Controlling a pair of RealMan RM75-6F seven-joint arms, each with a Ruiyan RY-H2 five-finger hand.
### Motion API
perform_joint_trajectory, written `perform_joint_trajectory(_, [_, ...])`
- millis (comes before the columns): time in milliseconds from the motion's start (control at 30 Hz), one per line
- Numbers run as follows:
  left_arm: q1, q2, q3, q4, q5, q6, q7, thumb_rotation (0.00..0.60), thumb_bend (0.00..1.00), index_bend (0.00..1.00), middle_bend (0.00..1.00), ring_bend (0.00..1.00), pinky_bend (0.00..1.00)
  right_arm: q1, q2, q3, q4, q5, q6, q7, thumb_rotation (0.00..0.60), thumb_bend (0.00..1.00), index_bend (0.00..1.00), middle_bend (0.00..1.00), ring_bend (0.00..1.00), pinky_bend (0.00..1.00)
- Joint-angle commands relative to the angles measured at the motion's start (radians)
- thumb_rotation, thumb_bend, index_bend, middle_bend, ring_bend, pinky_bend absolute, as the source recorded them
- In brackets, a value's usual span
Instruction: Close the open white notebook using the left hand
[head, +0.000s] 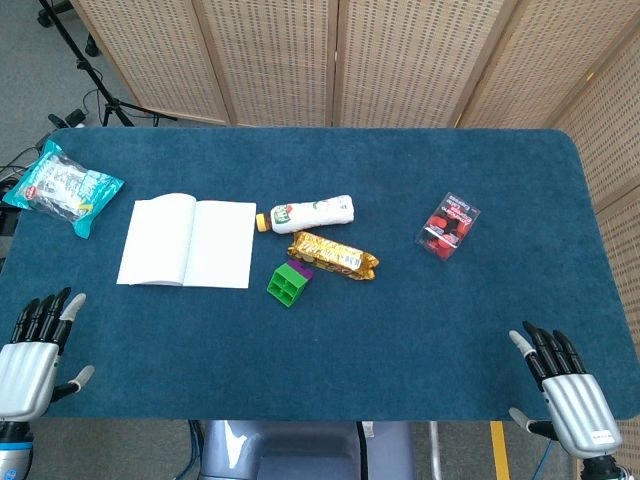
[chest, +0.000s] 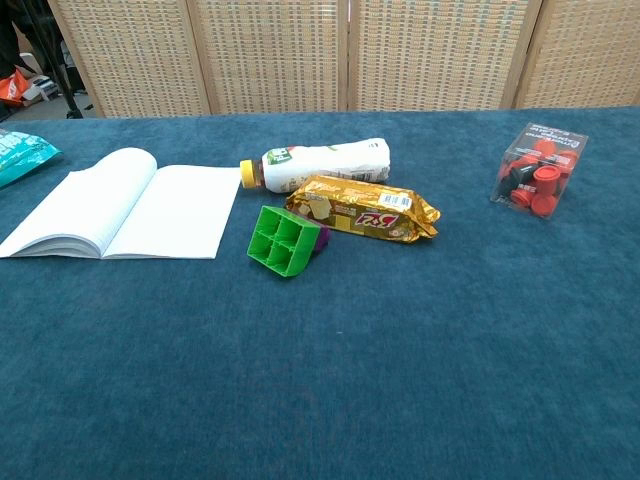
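The white notebook (head: 188, 242) (chest: 130, 207) lies open and flat on the blue table, left of centre, with blank pages facing up. My left hand (head: 32, 355) hovers at the table's near left corner, well in front of the notebook, fingers extended and apart, holding nothing. At the near right corner my right hand (head: 565, 385) is likewise spread and empty. The chest view shows neither hand.
Right of the notebook lie a white bottle with a yellow cap (head: 308, 213) (chest: 318, 160), a gold snack packet (head: 333, 256) (chest: 362, 208) and a green block (head: 289, 281) (chest: 286, 240). A clear box of red pieces (head: 448, 226) (chest: 536, 172) sits further right. A blue-white bag (head: 62, 186) is far left.
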Motion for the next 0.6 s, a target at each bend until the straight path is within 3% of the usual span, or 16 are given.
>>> perform_joint_trajectory(33, [0.000,0.000,0.000,0.000,-0.001,-0.001,0.000,0.600,0.17,0.00,0.00,0.00,0.00,0.000,0.000,0.000,0.000,0.000,-0.001,0.000,0.600,0.04,0.00,0.00,0.00,0.00])
perform_joint_trajectory(600, [-0.006,-0.005,-0.004,0.009,-0.013,-0.009,-0.002,0.600,0.17,0.00,0.00,0.00,0.00,0.001,-0.002,0.000,-0.002,0.000,-0.002,-0.003,0.600,0.04,0.00,0.00,0.00,0.00])
